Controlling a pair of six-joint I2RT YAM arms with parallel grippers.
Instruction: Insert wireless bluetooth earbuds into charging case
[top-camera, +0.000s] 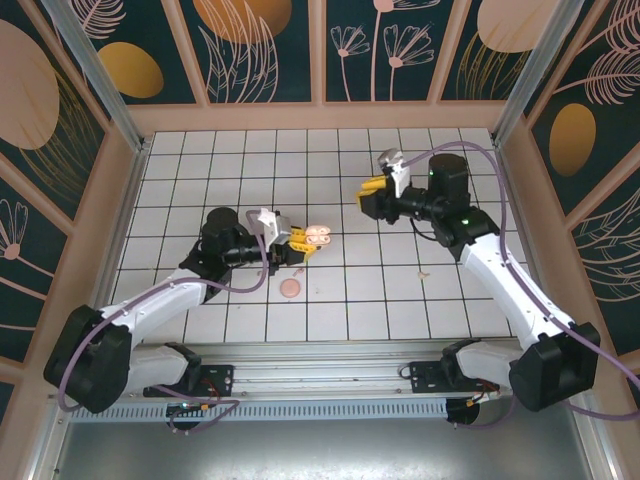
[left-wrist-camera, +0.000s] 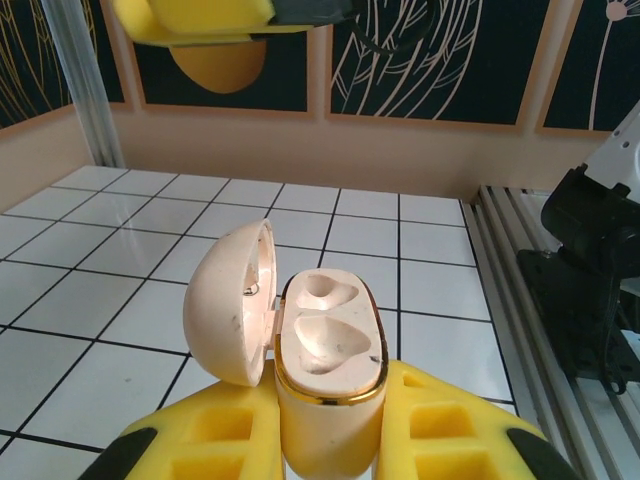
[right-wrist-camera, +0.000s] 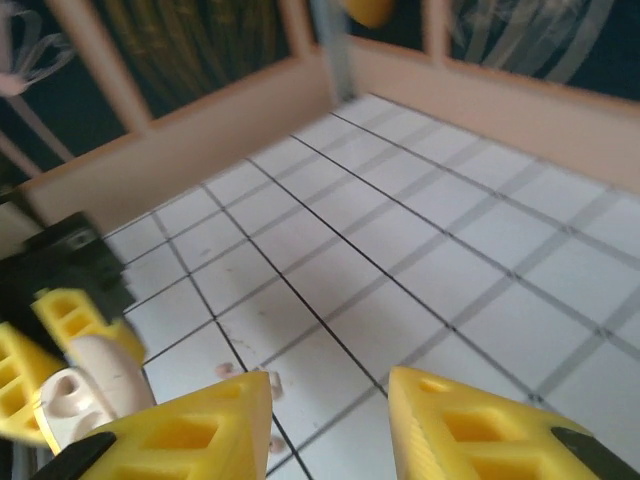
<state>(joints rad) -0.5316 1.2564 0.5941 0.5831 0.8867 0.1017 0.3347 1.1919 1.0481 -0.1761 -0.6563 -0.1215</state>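
two empty wells face up in the charging case (left-wrist-camera: 330, 345), which the left gripper (left-wrist-camera: 330, 430) clamps upright between its yellow fingers (left-wrist-camera: 450, 435), with the lid (left-wrist-camera: 232, 305) swung open toward the left of the frame. in the top view that gripper and the case sit just left of centre on the white tiled floor (top-camera: 200, 160). the right gripper (top-camera: 371, 188) hangs to the upper right of the case, well apart from it. in its own wrist view its fingers (right-wrist-camera: 200, 435) stand apart at the bottom edge with nothing between them. one earbud (top-camera: 423, 273) lies on a tile right of centre, below the right gripper. a second pale sliver (top-camera: 298, 271), too small to tell for sure, lies just above a round pink disc (top-camera: 290, 288), below the case.
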